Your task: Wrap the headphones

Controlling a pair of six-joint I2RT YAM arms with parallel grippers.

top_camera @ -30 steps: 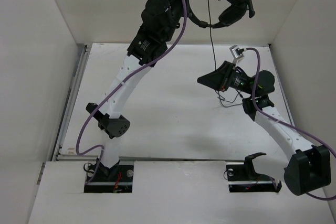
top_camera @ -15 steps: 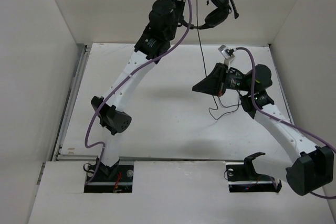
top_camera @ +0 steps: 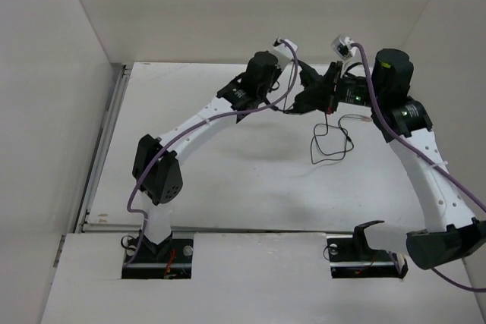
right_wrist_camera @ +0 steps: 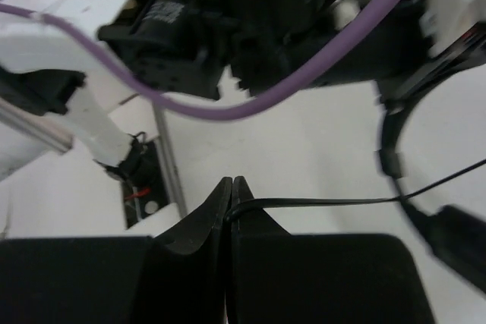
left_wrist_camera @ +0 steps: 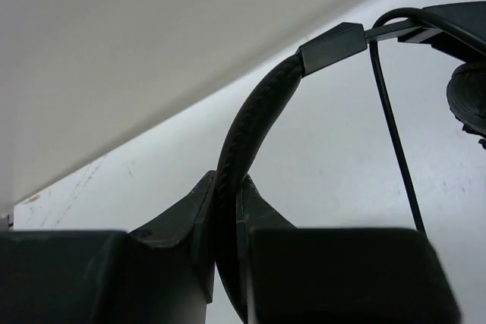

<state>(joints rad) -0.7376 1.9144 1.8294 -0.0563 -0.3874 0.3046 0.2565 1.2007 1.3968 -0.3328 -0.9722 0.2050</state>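
The headphones (top_camera: 310, 81) are black and hang between both grippers over the back of the table. My left gripper (top_camera: 263, 70) is shut on the padded headband (left_wrist_camera: 250, 127); in the left wrist view the left gripper (left_wrist_camera: 226, 184) pinches it, with an ear cup (left_wrist_camera: 467, 96) at the right edge. My right gripper (top_camera: 304, 102) sits just right of the headset and is shut on the thin black cord (right_wrist_camera: 342, 201), which is pinched at the tips of the right gripper (right_wrist_camera: 231, 184). The slack cord (top_camera: 331, 142) lies in loose loops on the table.
White walls enclose the table (top_camera: 228, 165) at the left, back and right. A metal rail (top_camera: 106, 142) runs along the left edge. The left arm's body and purple cable (right_wrist_camera: 250, 104) fill the top of the right wrist view, close to my right gripper.
The left arm came down from high against the back wall to above the table. The right gripper moved up close to the headset. The cord, hanging straight before, now lies in loops on the table.
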